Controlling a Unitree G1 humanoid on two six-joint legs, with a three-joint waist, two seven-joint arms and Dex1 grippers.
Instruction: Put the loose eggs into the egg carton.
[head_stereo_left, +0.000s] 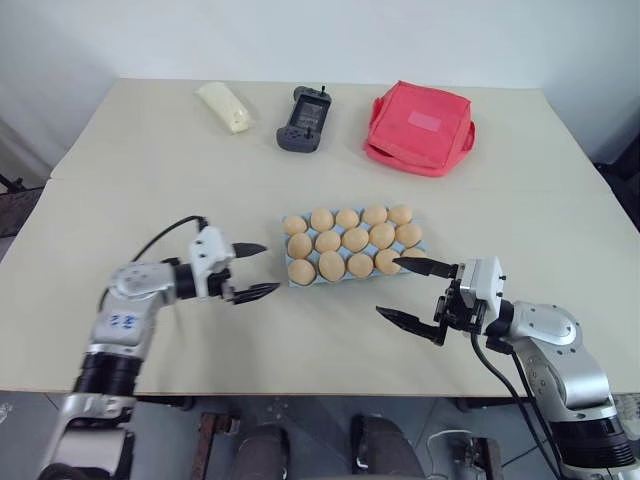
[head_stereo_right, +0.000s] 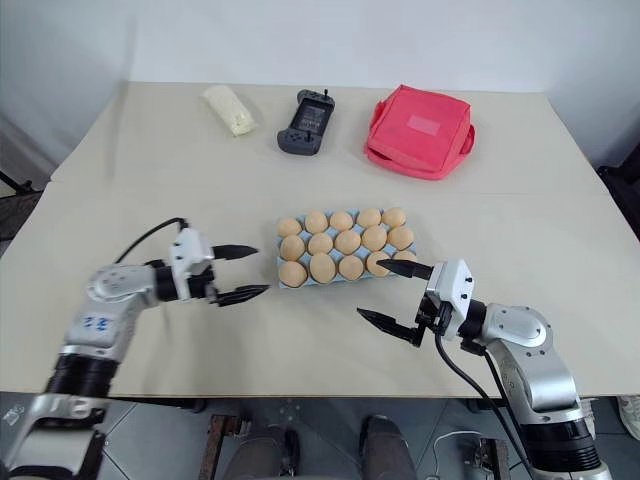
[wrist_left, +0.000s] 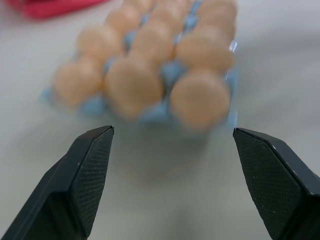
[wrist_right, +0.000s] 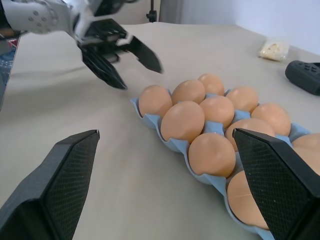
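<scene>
Eggs (head_stereo_left: 356, 239) fill the carton (head_stereo_left: 293, 281), which sits near the middle of the tabletop (head_stereo_left: 150, 180). Tan eggs sit in three rows of five in the light blue cups, and no egg lies loose on the tabletop around it.

At about 9 o'clock from the carton, the left hand (head_stereo_left: 256, 270) hovers just beside the tray's near-left corner, pointing toward it. Its two black fingers are spread apart with nothing between them. In the left wrist view the fingers (wrist_left: 85, 180) frame the nearest eggs without touching them.

At about 4 o'clock from the carton, the right hand (head_stereo_left: 412, 290) has its fingers wide apart and empty. Its upper finger (head_stereo_left: 425, 266) lies over the tray's near-right corner; whether it touches there I cannot tell. Its lower finger is clear of the tray.

Along the far edge, at 12 o'clock from the carton, lies a dark controller (head_stereo_left: 304, 119). A cream packet (head_stereo_left: 227, 105) lies at 11 o'clock and a red pouch (head_stereo_left: 420, 128) at 1 o'clock, all well apart from the carton.
</scene>
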